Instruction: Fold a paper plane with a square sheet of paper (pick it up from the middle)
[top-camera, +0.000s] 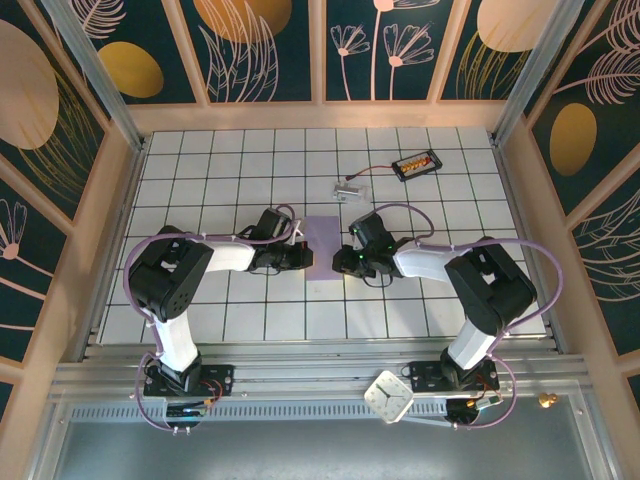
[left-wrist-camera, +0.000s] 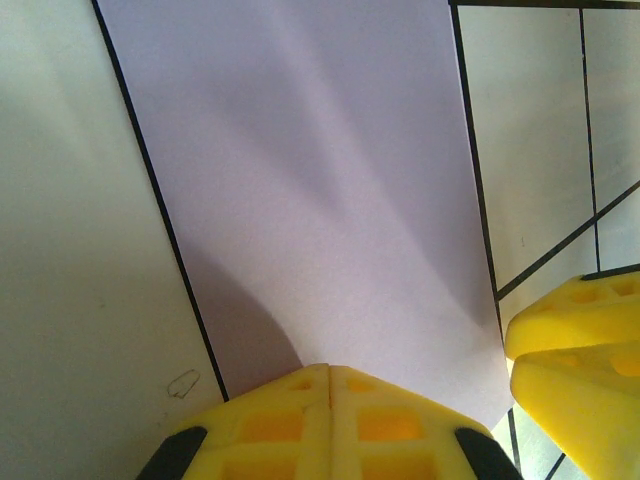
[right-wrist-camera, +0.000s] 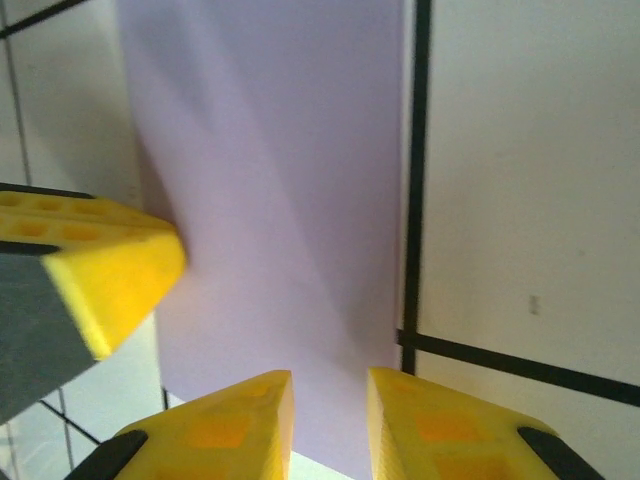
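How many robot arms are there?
2. The left arm is bolted at the near left of the table, the right arm at the near right. Both reach to the purple paper in the middle. None seem hidden.

Bright light; soft shadows cross the paper (left-wrist-camera: 300, 150).

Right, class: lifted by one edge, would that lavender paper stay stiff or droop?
Probably droop: the lavender paper looks thin and lies flat on the tiles. Faint creases across it suggest it bends easily. It seems light, so a push would likely slide it.
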